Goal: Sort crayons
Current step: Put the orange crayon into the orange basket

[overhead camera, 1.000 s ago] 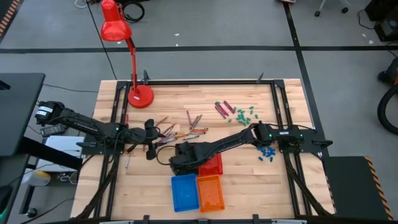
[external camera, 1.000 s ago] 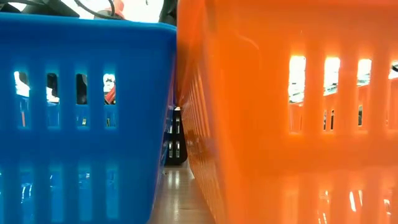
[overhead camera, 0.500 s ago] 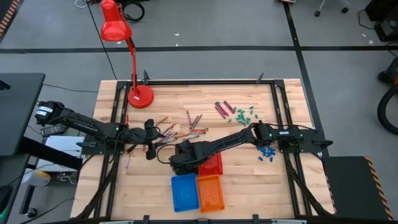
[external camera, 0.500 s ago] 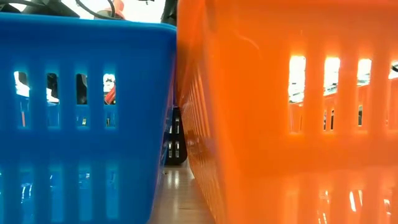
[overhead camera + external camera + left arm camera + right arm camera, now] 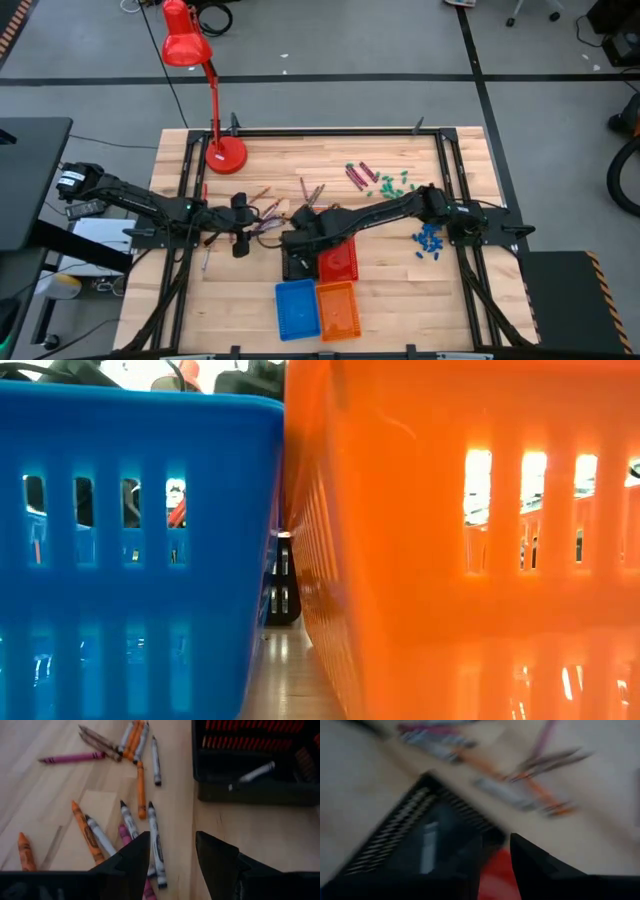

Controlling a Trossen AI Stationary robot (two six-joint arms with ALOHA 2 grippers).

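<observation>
The right gripper (image 5: 300,232), fingers parted and empty, hangs over a black slotted basket (image 5: 296,262) holding one pale grey crayon (image 5: 252,772). Beside it stands a red plastic basket (image 5: 340,263). Beyond lie scattered crayons (image 5: 141,790), pointing variously. The left gripper (image 5: 172,851), spread, hovers over them.

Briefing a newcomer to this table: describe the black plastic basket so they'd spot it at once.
On the wooden table, a blue plastic basket and an orange plastic basket sit side by side. Just beyond them is a red plastic basket, with the black plastic basket beside it, toward the left arm. It is the only dark basket, holding one pale grey crayon.
</observation>
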